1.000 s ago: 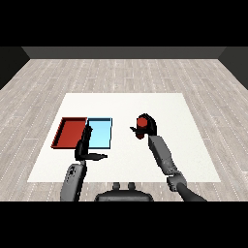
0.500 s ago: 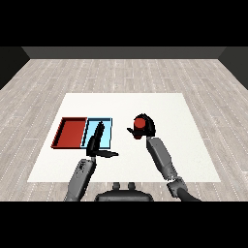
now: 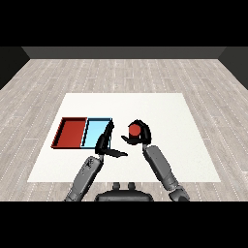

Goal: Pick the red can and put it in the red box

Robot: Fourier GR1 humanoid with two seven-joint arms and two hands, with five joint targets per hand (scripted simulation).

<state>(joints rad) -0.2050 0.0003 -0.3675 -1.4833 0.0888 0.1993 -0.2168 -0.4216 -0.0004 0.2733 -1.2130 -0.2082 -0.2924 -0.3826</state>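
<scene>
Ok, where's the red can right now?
In the head view, the red can is held in the right hand, just right of the light blue tray and the open left hand.

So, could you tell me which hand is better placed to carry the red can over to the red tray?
The right hand: its fingers already curl round the red can. The left hand is open, holding nothing, beside the light blue tray, which lies between the can and the red tray.

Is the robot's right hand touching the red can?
Touching. In the head view, the right hand is curled round the red can, its black fingers wrapping the can's side with no gap.
</scene>
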